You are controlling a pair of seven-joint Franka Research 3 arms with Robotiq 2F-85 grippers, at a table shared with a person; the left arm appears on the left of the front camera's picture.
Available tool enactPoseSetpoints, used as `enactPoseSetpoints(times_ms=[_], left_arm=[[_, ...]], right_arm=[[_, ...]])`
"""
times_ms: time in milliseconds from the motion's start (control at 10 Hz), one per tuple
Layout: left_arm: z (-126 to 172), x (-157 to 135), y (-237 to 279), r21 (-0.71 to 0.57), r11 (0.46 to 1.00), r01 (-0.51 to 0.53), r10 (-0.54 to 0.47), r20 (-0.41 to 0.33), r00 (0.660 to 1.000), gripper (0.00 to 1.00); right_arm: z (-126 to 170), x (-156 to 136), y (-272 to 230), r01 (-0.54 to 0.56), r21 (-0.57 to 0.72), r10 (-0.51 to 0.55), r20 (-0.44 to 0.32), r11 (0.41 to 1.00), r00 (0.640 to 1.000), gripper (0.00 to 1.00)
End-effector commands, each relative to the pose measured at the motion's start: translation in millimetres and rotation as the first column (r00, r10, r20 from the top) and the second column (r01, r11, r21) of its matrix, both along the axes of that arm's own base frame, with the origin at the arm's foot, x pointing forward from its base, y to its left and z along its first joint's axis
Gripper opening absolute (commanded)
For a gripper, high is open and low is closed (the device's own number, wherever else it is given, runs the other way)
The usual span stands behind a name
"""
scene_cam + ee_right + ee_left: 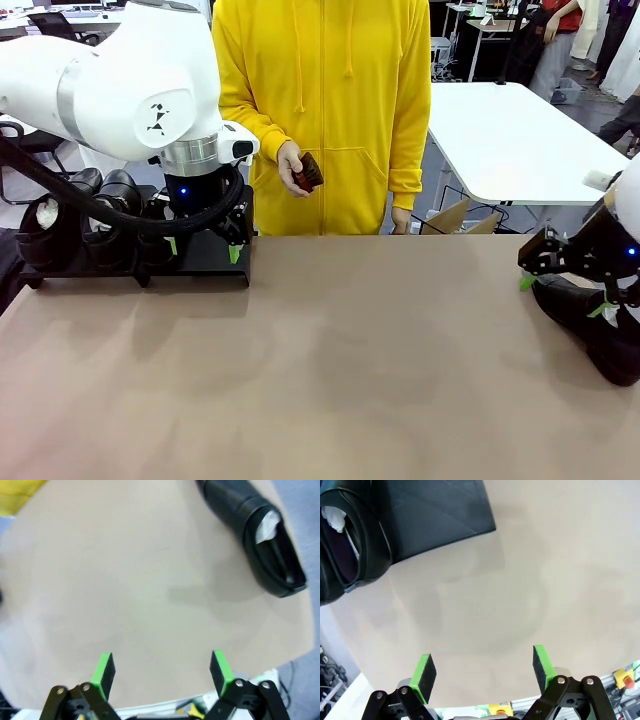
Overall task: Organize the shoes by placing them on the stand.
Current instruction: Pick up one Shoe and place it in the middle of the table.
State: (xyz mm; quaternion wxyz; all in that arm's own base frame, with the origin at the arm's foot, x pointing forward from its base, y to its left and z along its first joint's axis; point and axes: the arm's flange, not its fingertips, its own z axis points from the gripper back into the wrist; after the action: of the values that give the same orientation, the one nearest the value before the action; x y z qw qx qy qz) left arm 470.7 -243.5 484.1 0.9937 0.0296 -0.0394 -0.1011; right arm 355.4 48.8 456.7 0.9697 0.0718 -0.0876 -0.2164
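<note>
The black stand (215,264) sits at the table's far left, with black shoes (48,226) lined up on its left part. My left gripper (203,249) hangs open just in front of the stand's bare right end. In the left wrist view this gripper (482,672) is open over bare table, with the stand (437,510) and a paper-stuffed shoe (350,545) beyond it. Another black shoe (592,318) lies at the table's right edge, beyond my open right gripper (565,296). The right wrist view has that shoe (252,527) upright, ahead and right of the open gripper (162,672).
A person in a yellow hoodie (330,90) stands at the far side, a hand holding a small dark object (307,172). A white table (510,140) stands behind on the right. The tan tabletop (340,370) lies bare between the two arms.
</note>
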Motion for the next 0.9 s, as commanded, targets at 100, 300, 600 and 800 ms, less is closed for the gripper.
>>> enactPoseSetpoints(times_ms=[100,300,600,800], left_arm=[[2,2,6,-0.005,1.000,-0.002,0.002,0.005,1.000,1.00],[2,2,6,-0.005,1.000,-0.002,0.002,0.005,1.000,1.00],[2,2,6,-0.005,1.000,-0.002,0.002,0.005,1.000,1.00],[2,2,6,-0.005,1.000,-0.002,0.002,0.005,1.000,1.00]], right_arm=[[-17,33,-59,-0.168,-0.149,0.158,-0.075,0.975,0.985,1.00],[-23,55,-81,-0.271,-0.244,0.255,-0.097,0.931,0.962,1.00],[-30,35,-74,-0.211,-0.198,0.192,-0.112,0.957,0.975,1.00],[-30,49,-81,-0.239,-0.221,0.214,-0.132,0.945,0.968,1.00]])
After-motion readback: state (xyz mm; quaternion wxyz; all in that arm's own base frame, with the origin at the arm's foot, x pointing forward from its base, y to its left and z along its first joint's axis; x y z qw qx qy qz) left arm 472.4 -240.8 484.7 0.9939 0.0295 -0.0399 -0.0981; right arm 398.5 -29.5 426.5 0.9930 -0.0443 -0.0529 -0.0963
